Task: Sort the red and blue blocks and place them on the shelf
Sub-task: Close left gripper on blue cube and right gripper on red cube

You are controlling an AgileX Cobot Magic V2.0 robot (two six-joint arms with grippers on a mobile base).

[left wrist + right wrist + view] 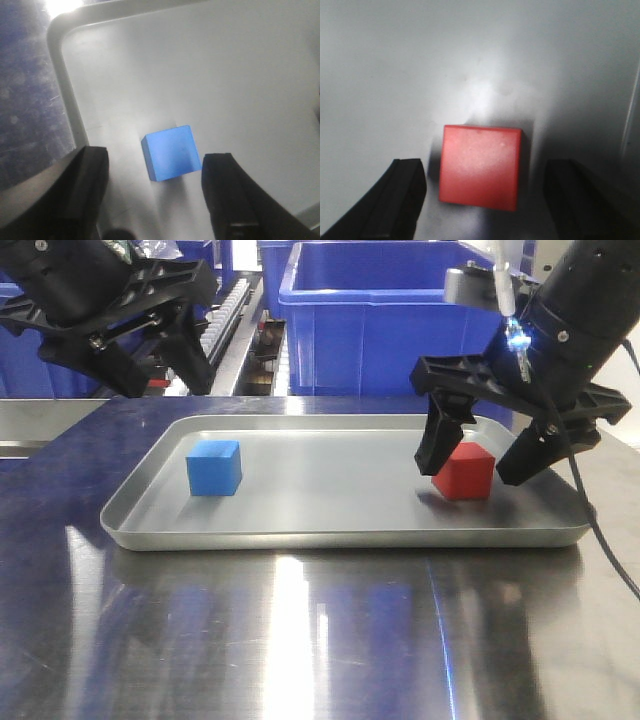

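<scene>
red block near tray's right end, between right gripper's wide-open jaws, untouched. blue block near left end; left gripper above back-left corner, jaws wide, empty.

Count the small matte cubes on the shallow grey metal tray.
2: the bright blue cube left on the tray, the bright red cube right; none looks hidden.

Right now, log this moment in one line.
left tool open, raised near blue block | right tool open around red block | both on tray
</scene>
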